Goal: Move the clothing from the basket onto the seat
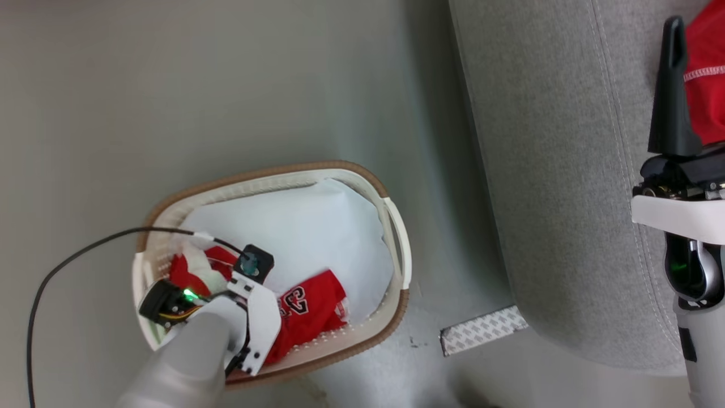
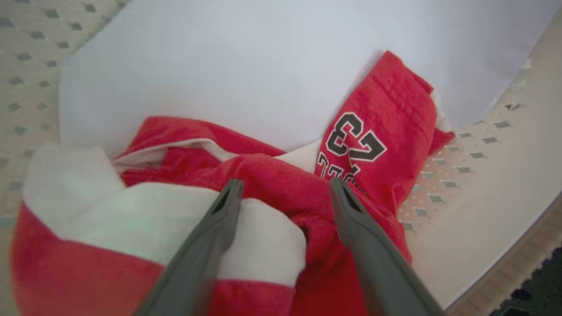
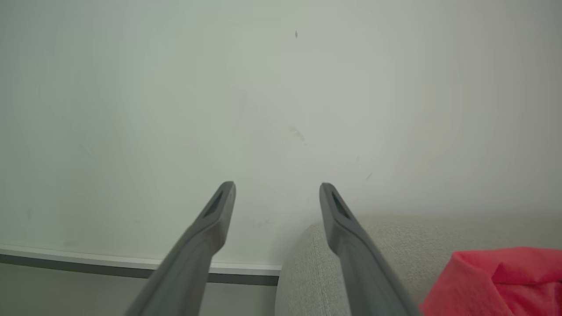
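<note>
The left gripper [image 2: 285, 183] is down in the laundry basket [image 1: 317, 168], jaws spread either side of a fold of the red number-23 jersey [image 2: 377, 114], bunched at the basket's 6 o'clock end in the head view. The right gripper [image 3: 277, 186] hangs over the grey sofa [image 1: 555, 170], jaws spread and empty, another red garment [image 1: 708, 68] lying at its 3 o'clock.

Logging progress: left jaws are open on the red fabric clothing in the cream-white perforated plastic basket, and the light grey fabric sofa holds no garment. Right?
No: the light grey fabric sofa already holds a soft red garment, as the right wrist view shows. The rest is right.
</note>
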`<state>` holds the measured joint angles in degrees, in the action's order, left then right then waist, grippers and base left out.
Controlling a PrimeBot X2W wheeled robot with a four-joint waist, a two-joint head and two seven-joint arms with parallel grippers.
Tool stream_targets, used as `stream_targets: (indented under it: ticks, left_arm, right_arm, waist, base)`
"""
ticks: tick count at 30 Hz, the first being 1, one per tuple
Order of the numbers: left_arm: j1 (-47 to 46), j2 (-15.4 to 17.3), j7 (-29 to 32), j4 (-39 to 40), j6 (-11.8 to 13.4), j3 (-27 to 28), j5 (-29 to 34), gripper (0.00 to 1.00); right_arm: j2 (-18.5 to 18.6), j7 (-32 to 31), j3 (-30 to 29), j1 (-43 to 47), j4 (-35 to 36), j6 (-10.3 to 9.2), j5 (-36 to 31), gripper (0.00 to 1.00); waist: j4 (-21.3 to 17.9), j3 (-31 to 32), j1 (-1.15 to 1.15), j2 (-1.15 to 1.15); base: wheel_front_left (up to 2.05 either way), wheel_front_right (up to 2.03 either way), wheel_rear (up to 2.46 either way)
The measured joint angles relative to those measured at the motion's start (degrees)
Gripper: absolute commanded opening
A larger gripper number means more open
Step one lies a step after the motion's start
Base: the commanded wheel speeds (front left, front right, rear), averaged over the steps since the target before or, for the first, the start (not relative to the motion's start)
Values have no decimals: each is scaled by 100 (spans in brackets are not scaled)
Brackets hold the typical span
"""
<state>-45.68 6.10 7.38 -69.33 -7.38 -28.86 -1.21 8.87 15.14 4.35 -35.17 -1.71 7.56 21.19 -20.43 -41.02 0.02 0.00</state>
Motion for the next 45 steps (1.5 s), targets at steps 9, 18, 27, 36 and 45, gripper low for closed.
stream_targets:
  ticks: [9,18,27,36,45]
  left_arm:
    - [-326,142,1078,-331,0,-687,-197,100]
    - [-547,388,1797,-398,0,-1203,-489,78]
    - [-588,441,1615,-382,0,-1383,-858,0]
    - [-486,190,1158,-289,0,-1526,-1247,0]
    - [-9,-165,292,-18,0,-1741,-1782,0]
  right_arm:
    - [-127,-1,115,-174,32,0,1,100]
    - [-267,-1,154,-314,46,0,8,100]
    - [-321,-1,73,-339,4,0,-3,100]
    - [-254,-1,-23,-212,-86,0,-77,100]
    - [-5,0,-55,234,-283,0,-163,100]
  waist:
    - [-358,-429,-1,0]
    - [-613,-780,-1,0]
    - [-638,-769,-1,0]
    - [-467,-286,-1,0]
    - [-140,698,-2,0]
  base:
    - [0,0,0]
    - [0,0,0]
    - [0,0,0]
    - [0,0,0]
    - [0,0,0]
